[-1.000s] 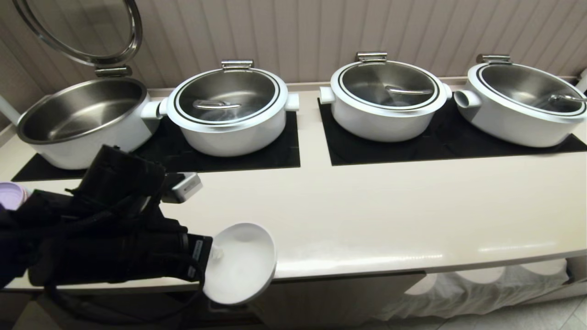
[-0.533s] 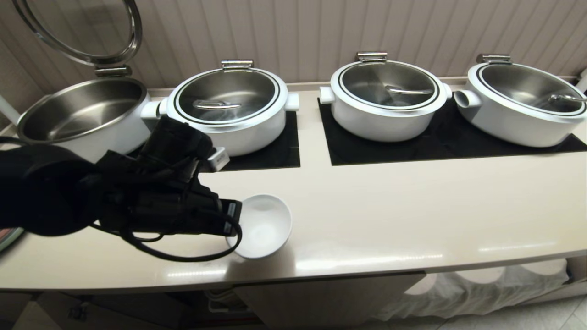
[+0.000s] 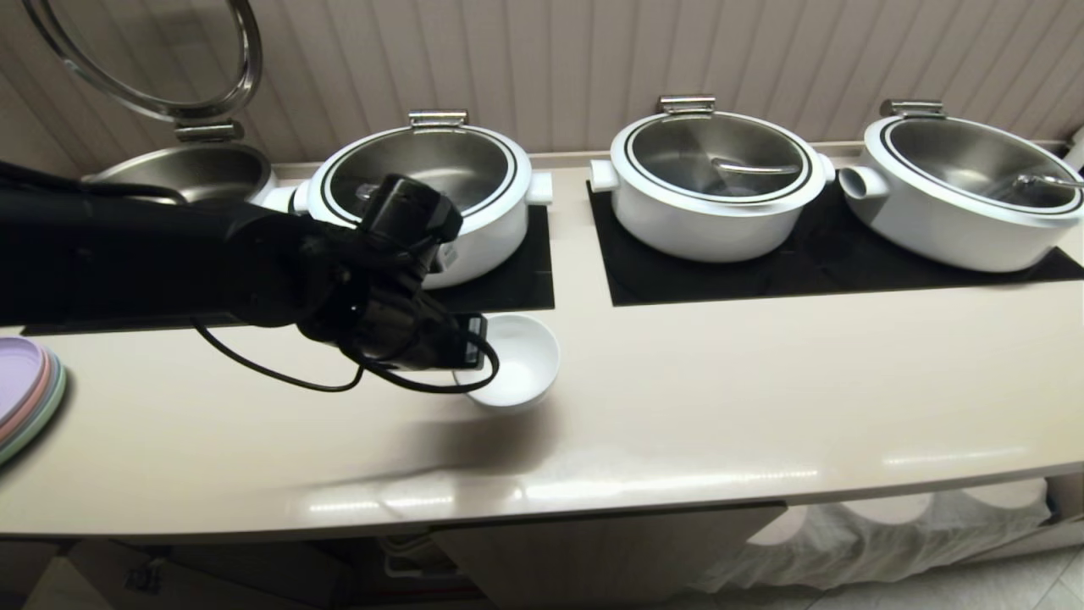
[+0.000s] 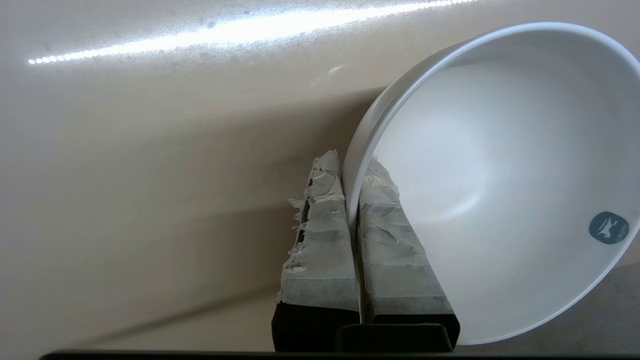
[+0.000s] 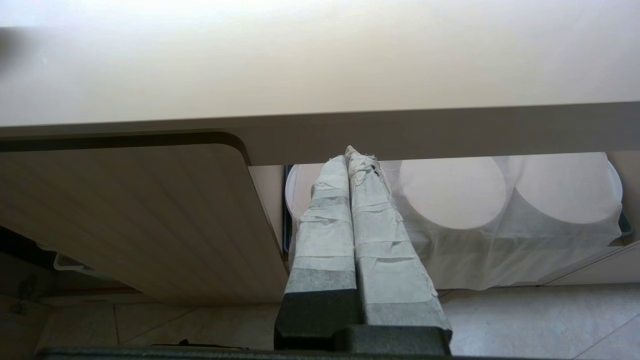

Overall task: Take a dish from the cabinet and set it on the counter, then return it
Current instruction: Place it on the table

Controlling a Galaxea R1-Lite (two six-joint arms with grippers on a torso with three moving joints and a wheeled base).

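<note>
The dish [image 3: 518, 360], a small white bowl, sits mouth-up low over the cream counter [image 3: 762, 398], just in front of the left dark panel. I cannot tell whether its foot touches the counter. My left gripper [image 3: 474, 346] reaches in from the left and is shut on its near rim. In the left wrist view the taped fingers [image 4: 320, 235] pinch the dish's [image 4: 500, 175] wall, one inside and one outside. My right gripper [image 5: 350, 152] hangs shut and empty below the counter's front edge, by the ribbed cabinet door [image 5: 150, 215].
Several white pots with glass lids stand on dark panels [image 3: 508, 288] along the back; the leftmost lid [image 3: 144, 51] is up. Pastel plates [image 3: 25, 394] lie at the counter's left end. Cloth-draped white plates [image 3: 889, 525] sit low to the right of the cabinet door [image 3: 610, 551].
My left arm has carried the dish from the counter's front edge inward toward the pots. The dish has stayed mouth-up.
</note>
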